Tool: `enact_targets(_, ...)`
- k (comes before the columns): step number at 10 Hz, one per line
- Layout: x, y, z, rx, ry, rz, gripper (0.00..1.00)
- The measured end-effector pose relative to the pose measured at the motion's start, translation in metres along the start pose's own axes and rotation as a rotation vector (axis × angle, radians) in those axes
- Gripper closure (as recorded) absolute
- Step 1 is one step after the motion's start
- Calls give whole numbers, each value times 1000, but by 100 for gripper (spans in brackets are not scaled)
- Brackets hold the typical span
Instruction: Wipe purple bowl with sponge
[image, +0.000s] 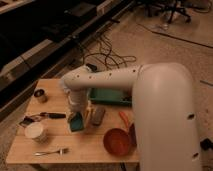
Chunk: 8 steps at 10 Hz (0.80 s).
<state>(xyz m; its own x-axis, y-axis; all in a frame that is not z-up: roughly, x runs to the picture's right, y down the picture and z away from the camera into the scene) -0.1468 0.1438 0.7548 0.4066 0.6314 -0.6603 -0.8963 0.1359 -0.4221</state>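
Observation:
My gripper (77, 119) hangs from the white arm over the middle of the wooden table (30, 147). It is shut on the teal-green sponge (75, 123), which is held tilted well above the tabletop. The purple bowl (132, 134) shows only as a dark maroon sliver at the table's right edge, behind the orange-red bowl (117, 142) and mostly hidden by my arm. The sponge is about a bowl's width to the left of both bowls.
A dark grey flat bar (97, 115) lies right of the sponge. A large green tray (107, 96) is behind it. A white cup (36, 131), a fork (50, 151), a black-handled tool (51, 115) and a small tin (40, 95) are on the left.

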Motion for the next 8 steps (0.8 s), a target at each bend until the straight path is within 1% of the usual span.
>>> enact_targets(2, 1, -8, -5, -21, 4, 0, 100)
enact_targets(3, 0, -12, -4, -36, 13, 2, 100)
enact_targets(4, -2, -16, 0, -55, 23, 4, 100)
enact_targets(6, -4, -17, 9, -85, 44, -3, 100)
enact_targets(8, -7, -17, 15, -106, 55, -4, 100)
